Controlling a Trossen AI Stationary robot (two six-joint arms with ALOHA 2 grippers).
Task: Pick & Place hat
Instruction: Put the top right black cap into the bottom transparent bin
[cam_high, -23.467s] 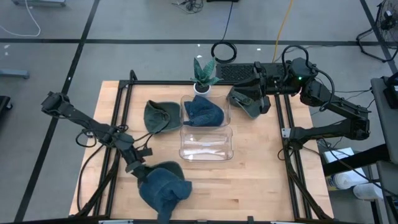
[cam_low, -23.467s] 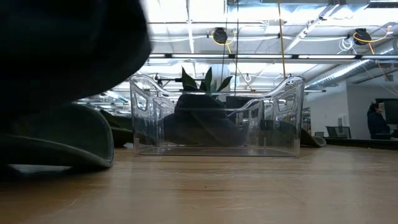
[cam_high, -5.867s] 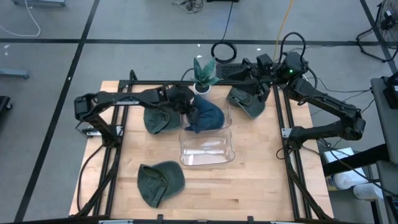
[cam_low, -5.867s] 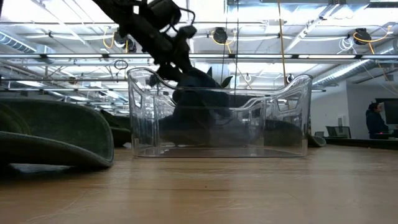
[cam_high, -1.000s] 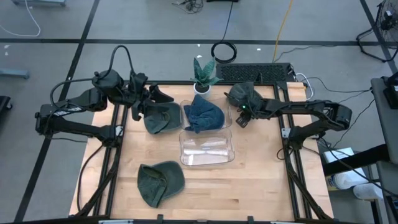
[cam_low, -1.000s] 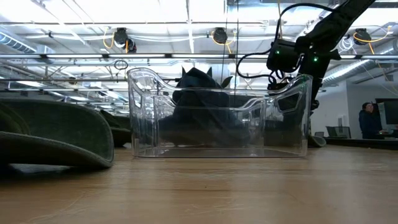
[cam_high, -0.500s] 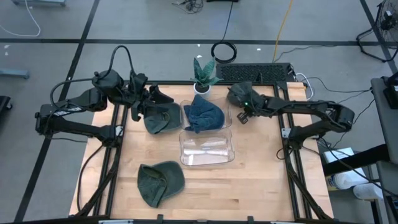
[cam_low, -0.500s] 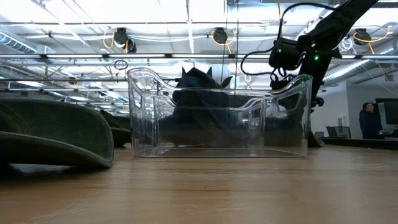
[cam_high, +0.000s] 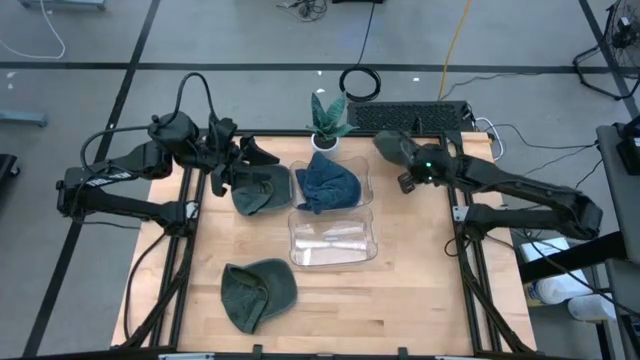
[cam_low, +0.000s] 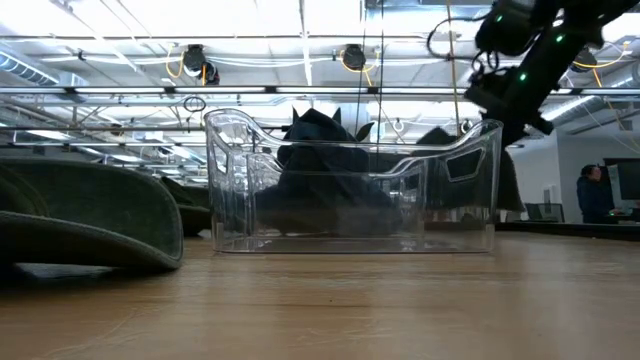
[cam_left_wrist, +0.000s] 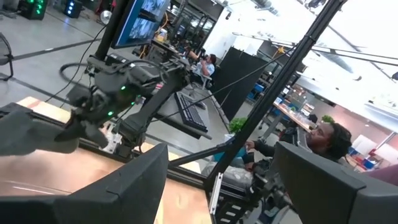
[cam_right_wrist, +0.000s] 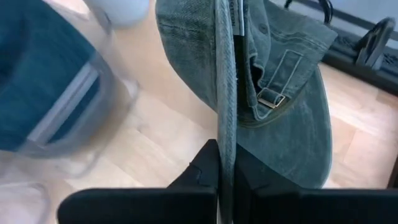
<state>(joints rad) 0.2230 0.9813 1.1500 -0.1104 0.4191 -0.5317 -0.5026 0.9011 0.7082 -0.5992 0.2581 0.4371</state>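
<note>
A green hat (cam_high: 390, 147) at the table's far right is in my right gripper (cam_high: 405, 168), which is shut on it; in the right wrist view its back strap and buckle (cam_right_wrist: 271, 97) show. My left gripper (cam_high: 250, 158) stands open at the far left, high above a second green hat (cam_high: 260, 190) that lies on the table. A blue hat (cam_high: 328, 183) sits in the far clear bin (cam_high: 364, 180). The near clear bin (cam_high: 332, 240) stands in front of it. A third green hat (cam_high: 258, 293) lies near the front left. My right gripper pinches a folded edge of the green hat (cam_right_wrist: 225, 134) between its two fingers, several layers pressed flat together. The fingers come from above, slanting down. The hat hangs below them (cam_low: 507, 180), its crown and strap spread out beyond the fingertips; whether it is clear of the table I cannot tell.
A small potted plant (cam_high: 328, 120) stands at the far edge behind the bins. A keyboard (cam_high: 410, 115) and a cable coil (cam_high: 360, 82) lie beyond the table. Dark frame rails (cam_high: 455, 200) run along both sides. Bare wood lies at the near right.
My right gripper has shut on the green hat's edge and risen, moving a little toward the table's right edge. The hat has been drawn up with it and now hangs below the fingers instead of lying in a heap.
</note>
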